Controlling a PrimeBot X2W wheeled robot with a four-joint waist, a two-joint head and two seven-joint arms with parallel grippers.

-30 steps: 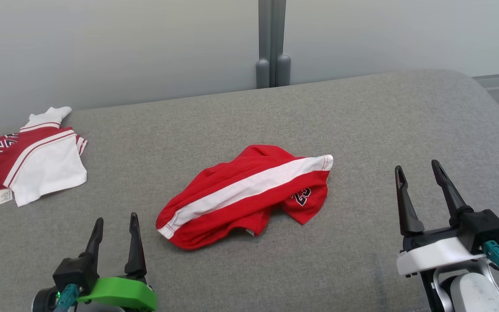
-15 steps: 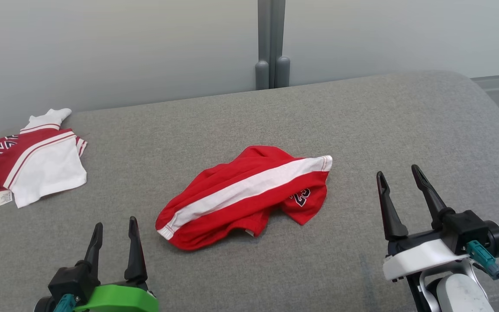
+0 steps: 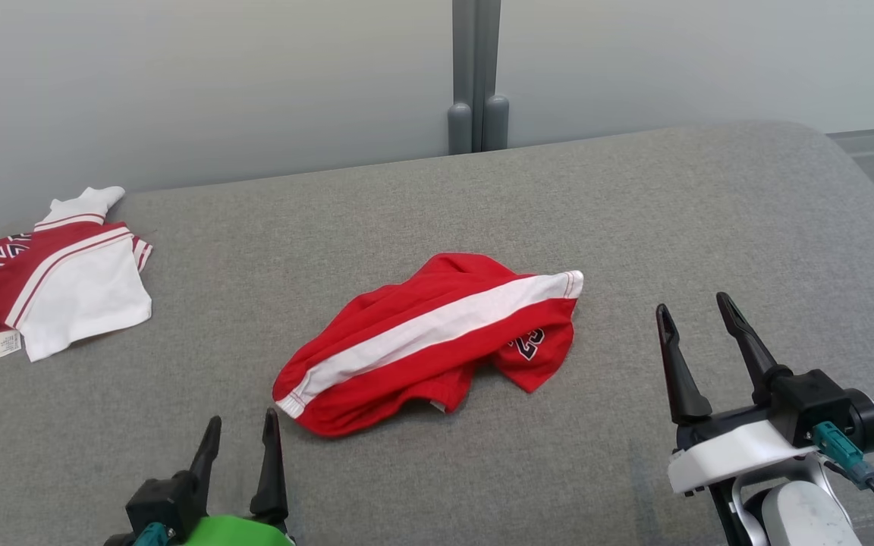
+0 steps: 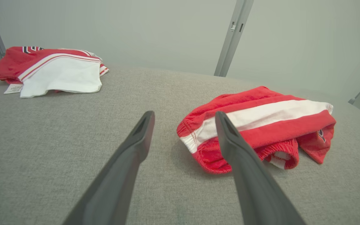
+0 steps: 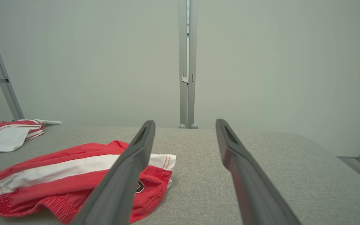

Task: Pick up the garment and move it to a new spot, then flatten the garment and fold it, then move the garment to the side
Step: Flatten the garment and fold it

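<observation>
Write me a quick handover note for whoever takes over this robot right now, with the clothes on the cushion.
Left gripper: jaws open, empty, close to the left end of the shorts.
Right gripper: jaws open, empty, to the right of the shorts.
The red shorts lie crumpled in the middle of the cushion; a red-and-white top lies at the far left.
Done: nothing yet, shorts untouched.
Left: pick up, move, flatten, fold, set aside.

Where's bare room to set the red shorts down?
Far right corner, beyond the right gripper, is bare; so is the strip between the red shorts and the back wall. The left end is crowded by the red-and-white shirt.
</observation>
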